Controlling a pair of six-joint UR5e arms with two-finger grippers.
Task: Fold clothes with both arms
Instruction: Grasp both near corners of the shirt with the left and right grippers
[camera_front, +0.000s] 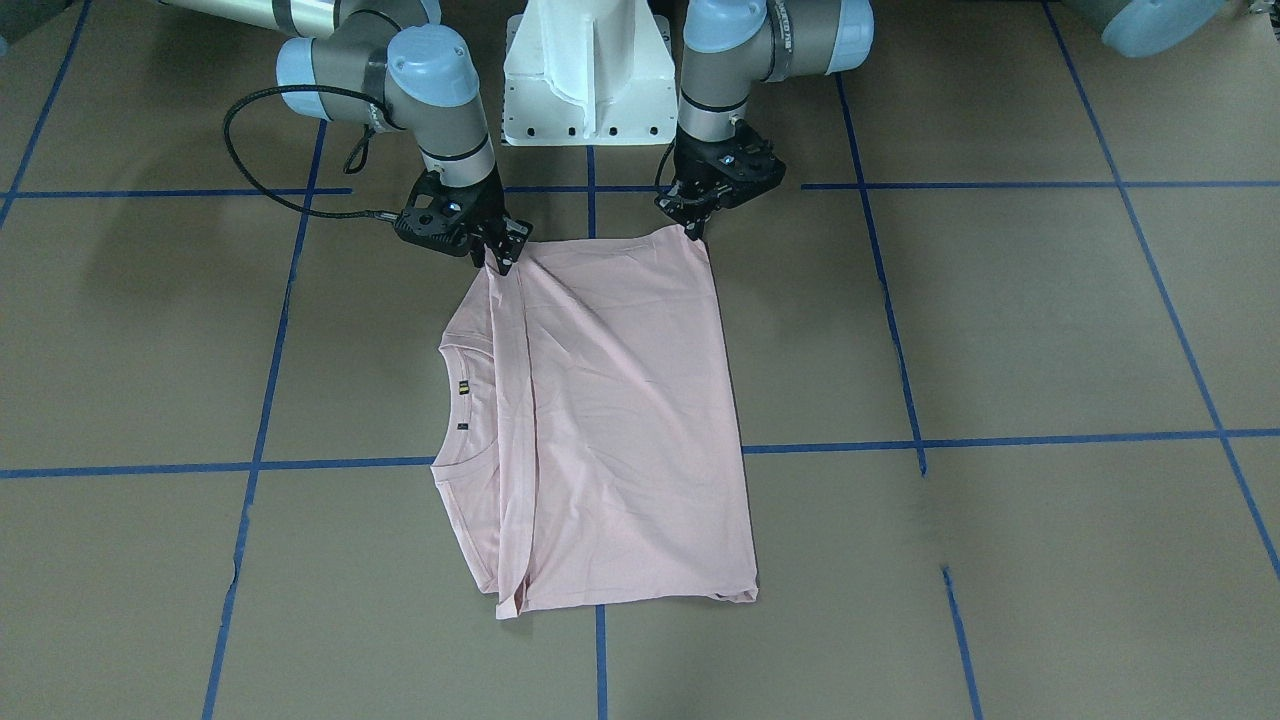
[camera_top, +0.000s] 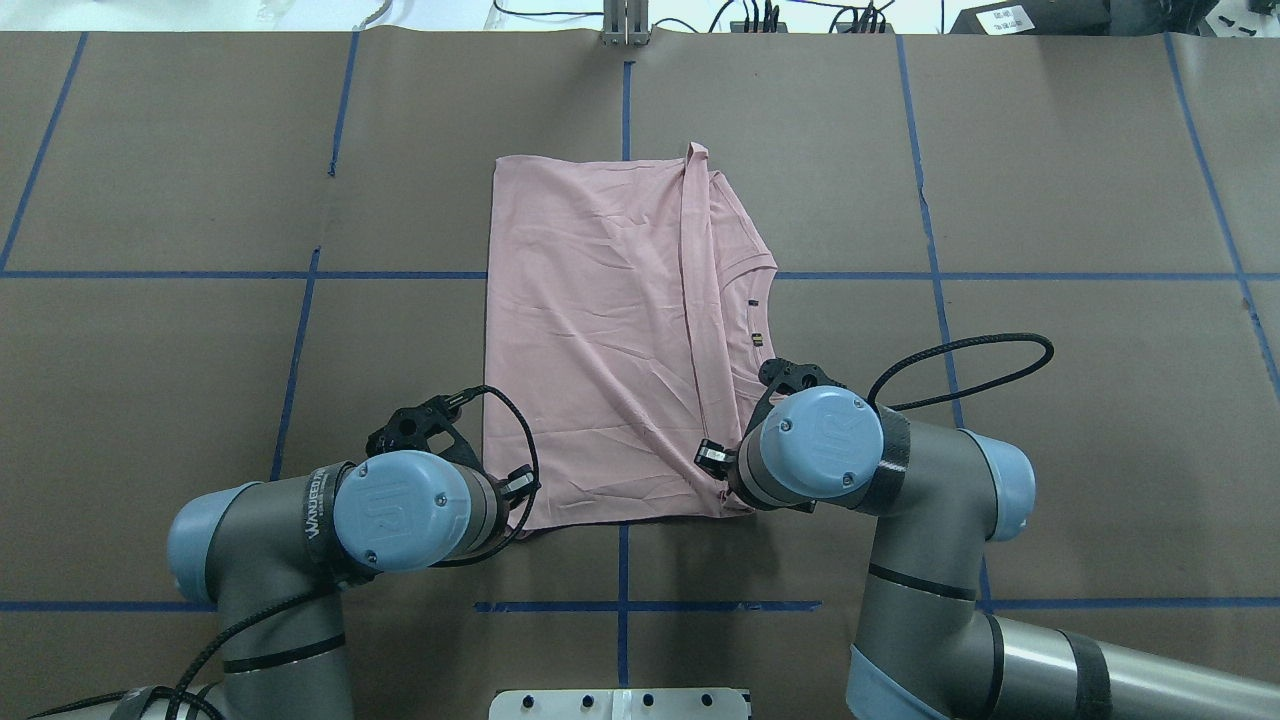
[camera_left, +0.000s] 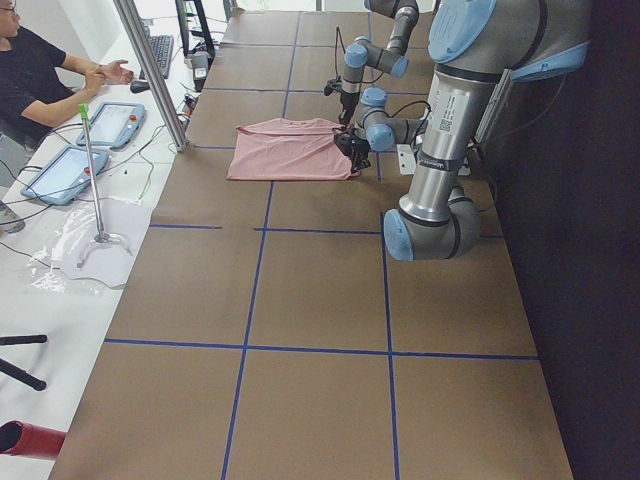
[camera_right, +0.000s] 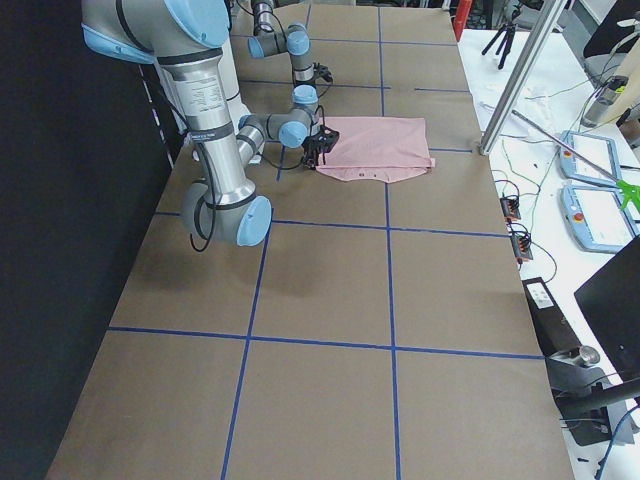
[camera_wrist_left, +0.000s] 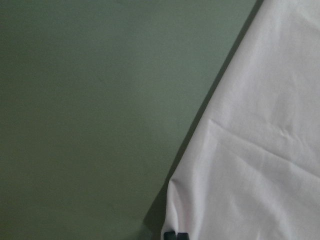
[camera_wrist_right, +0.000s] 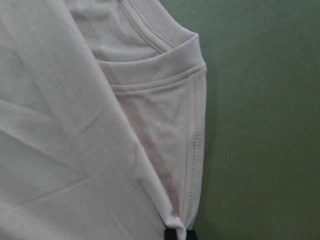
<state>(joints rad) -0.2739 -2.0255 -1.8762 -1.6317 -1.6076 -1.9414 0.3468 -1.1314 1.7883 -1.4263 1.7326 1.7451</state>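
The pale pink T-shirt (camera_front: 620, 420) lies folded lengthwise on the brown table, back side up, its ribbed neck (camera_front: 455, 400) at one side. The Snoopy print is hidden. Nor does it show in the overhead view (camera_top: 600, 340). My left gripper (camera_front: 697, 228) is shut on the shirt's near corner on the hem side; the left wrist view shows cloth (camera_wrist_left: 260, 165) gathered at the fingertips (camera_wrist_left: 175, 235). My right gripper (camera_front: 497, 262) is closing on the near corner on the neck side, where the folded sleeve edge (camera_wrist_right: 195, 150) runs into the fingertips (camera_wrist_right: 179, 235).
The white pedestal base (camera_front: 590, 80) stands just behind both grippers. Blue tape lines (camera_front: 1000, 440) grid the table. A black cable loop (camera_front: 260, 150) hangs off my right wrist. An operator (camera_left: 40, 80), tablets (camera_left: 70, 170) and a metal post (camera_left: 150, 70) are beyond the table's far edge.
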